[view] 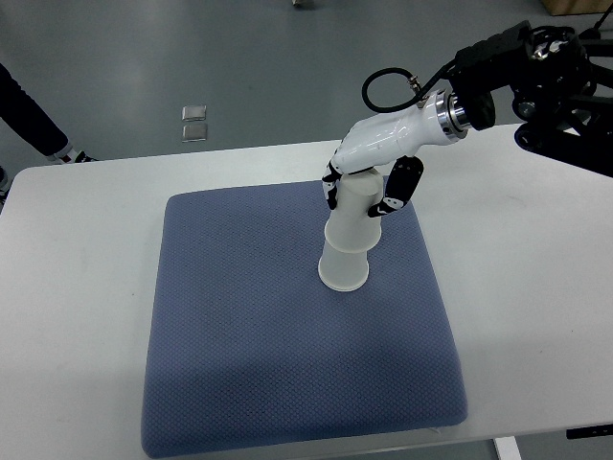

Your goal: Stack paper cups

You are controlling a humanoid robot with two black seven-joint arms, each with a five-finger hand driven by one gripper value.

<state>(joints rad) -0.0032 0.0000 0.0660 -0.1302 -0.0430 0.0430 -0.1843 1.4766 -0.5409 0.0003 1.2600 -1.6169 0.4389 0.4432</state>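
Top view: we find the right robot hand clasping the upper paper cup, inverted and held over the lower paper cup on the blue pad, near the desk's middle. We judge stacking nearly complete; next calls for lowering the upper cup fully onto the lower one, then release and straight withdrawal.
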